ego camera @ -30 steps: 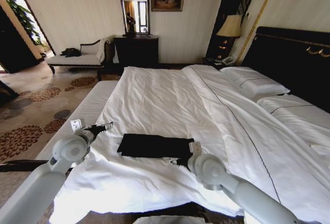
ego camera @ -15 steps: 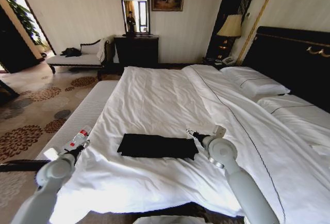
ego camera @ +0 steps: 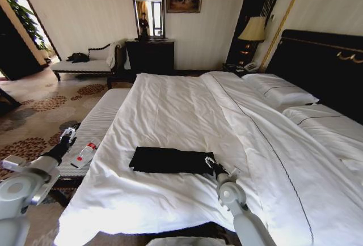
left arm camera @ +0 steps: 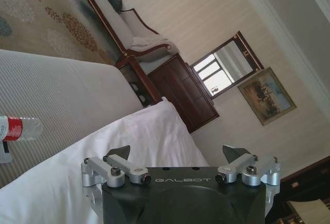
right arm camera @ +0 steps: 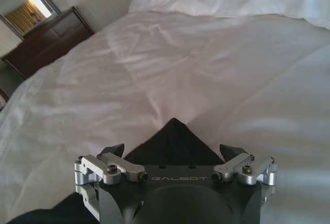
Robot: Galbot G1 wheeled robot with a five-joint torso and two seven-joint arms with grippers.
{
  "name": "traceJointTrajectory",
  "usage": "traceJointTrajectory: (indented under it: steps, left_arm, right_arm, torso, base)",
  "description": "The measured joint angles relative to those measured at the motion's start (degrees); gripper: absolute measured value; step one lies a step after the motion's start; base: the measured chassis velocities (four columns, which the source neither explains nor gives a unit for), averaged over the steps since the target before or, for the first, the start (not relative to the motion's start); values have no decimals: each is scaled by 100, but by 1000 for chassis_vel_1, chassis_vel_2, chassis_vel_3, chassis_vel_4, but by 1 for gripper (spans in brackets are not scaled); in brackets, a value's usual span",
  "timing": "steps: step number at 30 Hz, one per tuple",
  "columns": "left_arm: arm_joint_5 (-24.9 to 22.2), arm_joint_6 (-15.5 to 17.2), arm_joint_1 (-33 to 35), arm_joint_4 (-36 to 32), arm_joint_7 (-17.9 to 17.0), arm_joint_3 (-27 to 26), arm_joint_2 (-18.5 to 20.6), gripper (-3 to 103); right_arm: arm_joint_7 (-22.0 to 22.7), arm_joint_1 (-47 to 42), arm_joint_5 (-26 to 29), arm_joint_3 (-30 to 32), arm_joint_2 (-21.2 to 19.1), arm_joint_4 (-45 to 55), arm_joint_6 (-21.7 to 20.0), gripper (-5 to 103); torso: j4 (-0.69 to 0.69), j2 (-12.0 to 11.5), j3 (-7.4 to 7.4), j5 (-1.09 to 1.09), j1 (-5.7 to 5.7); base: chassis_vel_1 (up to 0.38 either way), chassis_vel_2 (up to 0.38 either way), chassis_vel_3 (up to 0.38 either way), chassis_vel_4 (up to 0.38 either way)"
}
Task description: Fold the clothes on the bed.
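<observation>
The black T-shirt [ego camera: 170,160] is seen folded into a flat rectangle on the white duvet [ego camera: 187,115] of the bed [ego camera: 317,64], lying near the bed's foot edge and toward its left side; no lettering can be made out on it. The right pincer [ego camera: 210,162] is held just beside the shirt's right end, low over the duvet. In the right wrist view its fingers [right arm camera: 113,149] are spread wide apart with nothing held between them, and a dark corner of the shirt [right arm camera: 172,141] is seen directly ahead of them on the bedding.

The left pincer [ego camera: 69,135] is raised off the bed's left edge, above the white ribbed bench [ego camera: 99,121] that stands alongside the bed. In the left wrist view its fingers [left arm camera: 119,152] are likewise parted and empty. A clear plastic bottle [ego camera: 85,153] with a red label is lying on its side on the bench, just beside the left pincer.
</observation>
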Motion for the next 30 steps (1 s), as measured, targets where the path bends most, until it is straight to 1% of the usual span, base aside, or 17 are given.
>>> traceJointTrajectory:
  steps: [3, 6, 8, 15, 16, 17, 19, 25, 27, 29, 30]
  left_arm:
    - [62, 42, 73, -37, -32, 18, -52, 100]
    - [121, 66, 92, -38, -48, 59, -77, 100]
    - [156, 91, 85, -21, -74, 102, -86, 100]
    - [225, 139, 28, 40, -136, 223, -94, 100]
    - [247, 150, 12, 61, -150, 251, -103, 100]
    - [255, 156, 6, 72, -160, 260, -109, 100]
    - [265, 164, -1, 95, -180, 274, -125, 100]
    - [280, 170, 23, 112, -200, 269, -145, 100]
    - [288, 171, 37, 117, -208, 252, -149, 100]
    - [288, 172, 40, 117, -214, 246, -152, 100]
    - [288, 172, 41, 117, -218, 242, -155, 100]
  right_arm:
    - [-224, 165, -90, 11, -45, -150, 268, 100]
    - [-281, 313, 55, 49, -119, -195, 323, 100]
    - [-226, 427, 284, 64, -216, -197, 253, 100]
    - [-153, 576, 537, -23, -358, -307, 134, 100]
    - [-142, 593, 598, -47, -359, -304, 92, 103]
    - [-129, 593, 632, -64, -358, -295, 66, 103]
    - [-106, 579, 644, -134, -343, -273, 19, 99]
    - [-97, 554, 582, -196, -319, -331, 4, 96]
    - [-94, 534, 582, -195, -318, -327, 4, 86]
    - [-91, 511, 583, -195, -317, -317, 3, 86]
    - [-89, 488, 581, -196, -313, -302, 3, 81]
  torso:
    - [1, 0, 0, 0, 0]
    - [1, 0, 0, 0, 0]
    - [1, 0, 1, 0, 0]
    - [0, 0, 1, 0, 1]
    - [0, 0, 1, 0, 1]
    - [0, 0, 1, 0, 1]
    - [0, 0, 1, 0, 1]
    - [0, 0, 1, 0, 1]
    - [1, 0, 1, 0, 1]
    - [0, 0, 1, 1, 1]
    - [0, 0, 1, 0, 1]
  base:
    - [0, 0, 0, 0]
    - [0, 0, 0, 0]
    - [0, 0, 0, 0]
    - [0, 0, 0, 0]
    - [0, 0, 0, 0]
    - [0, 0, 0, 0]
    - [0, 0, 0, 0]
    - [0, 0, 0, 0]
    - [0, 0, 0, 0]
    - [0, 0, 0, 0]
    - [0, 0, 0, 0]
